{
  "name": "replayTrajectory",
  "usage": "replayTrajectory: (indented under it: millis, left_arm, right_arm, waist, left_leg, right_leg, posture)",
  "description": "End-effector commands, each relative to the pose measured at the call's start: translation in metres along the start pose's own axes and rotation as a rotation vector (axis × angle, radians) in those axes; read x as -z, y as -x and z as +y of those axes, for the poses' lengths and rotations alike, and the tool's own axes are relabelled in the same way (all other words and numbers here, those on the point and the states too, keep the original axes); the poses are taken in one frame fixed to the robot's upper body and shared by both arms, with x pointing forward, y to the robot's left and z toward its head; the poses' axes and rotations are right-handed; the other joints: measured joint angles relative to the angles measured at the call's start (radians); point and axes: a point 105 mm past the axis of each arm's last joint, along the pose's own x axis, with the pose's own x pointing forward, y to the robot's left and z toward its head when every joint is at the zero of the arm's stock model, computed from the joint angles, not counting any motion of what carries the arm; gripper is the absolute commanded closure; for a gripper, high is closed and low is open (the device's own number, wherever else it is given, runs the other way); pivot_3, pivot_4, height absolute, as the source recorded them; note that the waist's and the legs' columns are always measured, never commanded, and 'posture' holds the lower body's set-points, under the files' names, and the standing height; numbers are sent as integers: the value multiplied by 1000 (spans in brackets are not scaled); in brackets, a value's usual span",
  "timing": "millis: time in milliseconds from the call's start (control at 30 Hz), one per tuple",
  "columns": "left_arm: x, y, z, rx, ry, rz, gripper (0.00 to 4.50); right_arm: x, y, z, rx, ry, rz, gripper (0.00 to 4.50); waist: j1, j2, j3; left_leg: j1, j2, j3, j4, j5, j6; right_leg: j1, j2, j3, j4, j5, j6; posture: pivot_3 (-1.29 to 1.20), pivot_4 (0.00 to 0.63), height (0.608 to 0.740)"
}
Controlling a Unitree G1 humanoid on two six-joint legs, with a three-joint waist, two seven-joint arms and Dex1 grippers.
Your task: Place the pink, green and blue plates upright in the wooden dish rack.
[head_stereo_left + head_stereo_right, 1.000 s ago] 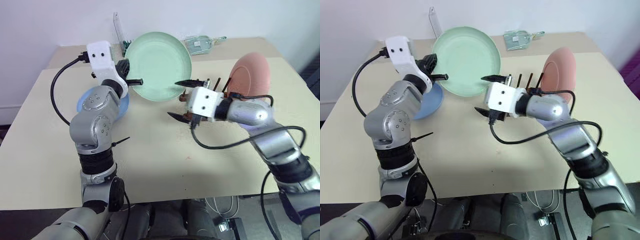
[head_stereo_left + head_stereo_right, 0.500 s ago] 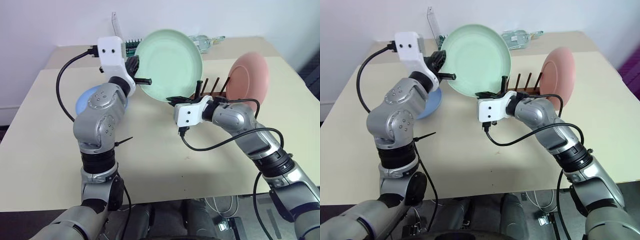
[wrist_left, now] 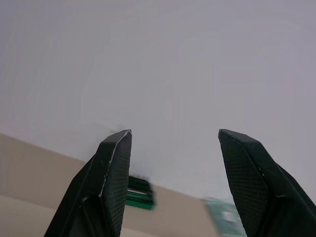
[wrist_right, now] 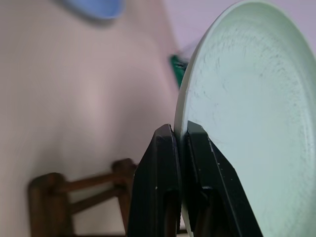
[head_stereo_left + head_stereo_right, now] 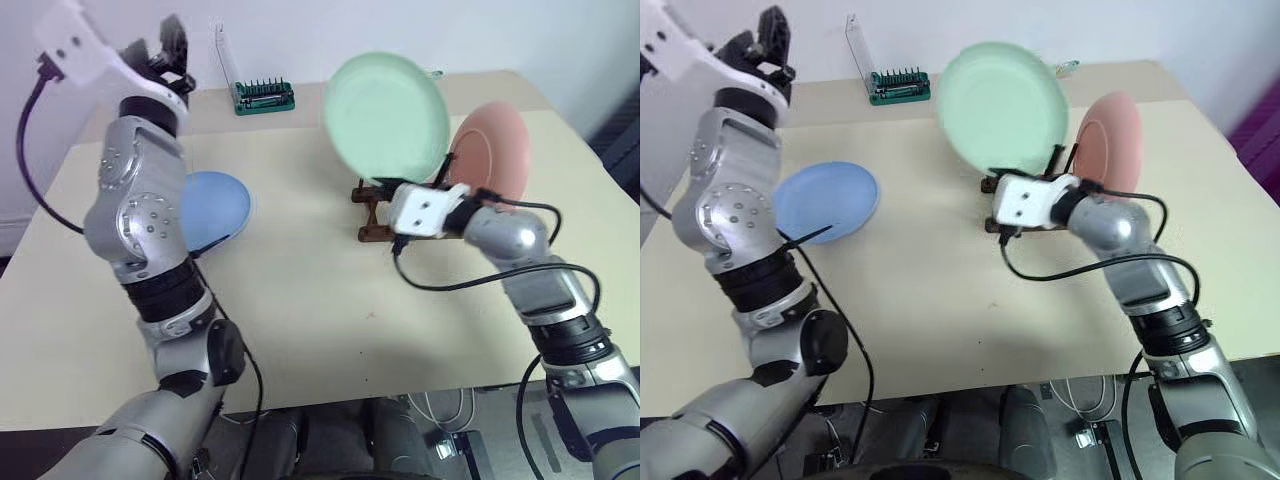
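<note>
Right wrist view: the rim of the round pale green plate (image 4: pixel 237 98) is seen clamped edge-on between the two black fingers (image 4: pixel 165 163) of the right hand (image 5: pixel 400 200), which is clenched on it near the lower edge. From the head cameras the green plate is seen held upright above the small dark reddish-brown wooden dish rack (image 5: pixel 372 205), at the end nearer the middle of the beige table (image 5: pixel 300 300). The grip low on the rim is judged to keep the plate's face vertical, so that the edge can be lowered between two pegs.

The round pink plate (image 5: pixel 492 152) is already standing upright in the rack, at its far right end, leaning slightly and apart from the green one. The round light blue plate (image 5: pixel 212 208) is lying flat on the table, well to the left of the rack, not yet picked up.

The left hand (image 3: pixel 173 177) is raised high at the upper left, its fingers spread and nothing between them, pointed towards the white wall (image 3: pixel 173 59); it is judged to be kept clear of the rack while the right arm works. A green tray of screwdriver bits (image 5: pixel 263 96) is at the back of the table, uninvolved.

One plate is judged racked, one in hand, one left.
</note>
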Motion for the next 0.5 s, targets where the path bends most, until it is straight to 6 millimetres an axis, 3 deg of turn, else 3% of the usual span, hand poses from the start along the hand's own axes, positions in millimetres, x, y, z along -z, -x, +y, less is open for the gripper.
replayTrajectory:
  millis: [33,133,233,367,500]
  left_arm:
    - [30,6,3,97,-212,109,1508]
    - [87,40,-17,403,-391,321,1508]
    - [115,92,-43,727,-346,449,1508]
    - [128,148,-60,1015,-262,591,1508]
    - [126,166,-66,1097,-192,645,1508]
  right_arm:
    - [-34,25,-51,130,-290,-180,4500]
    - [-58,43,-75,127,-745,-383,4500]
    - [-63,53,-80,62,-1018,-457,4500]
    - [-53,56,-56,-54,-1123,-359,4500]
    - [-40,56,-59,-15,-1198,-334,4500]
  waist:
    - [0,0,0]
    - [2,1,0]
    - [2,1,0]
    - [1,1,0]
    - [2,3,0]
  left_leg:
    - [0,0,0,0,0,0]
    - [0,0,-1,0,0,0]
    - [-1,0,-2,0,0,1]
    - [-1,1,-1,-1,-1,2]
    - [-1,1,0,0,-1,2]
  right_leg:
    - [0,0,0,0,0,0]
    - [0,0,0,0,0,-1]
    - [0,0,0,0,0,-1]
    - [-1,0,0,-1,0,-2]
    - [-1,-1,0,0,1,-2]
  posture:
    - [0,150,740]
    - [0,150,740]
    - [0,150,740]
    - [0,150,740]
    - [0,150,740]
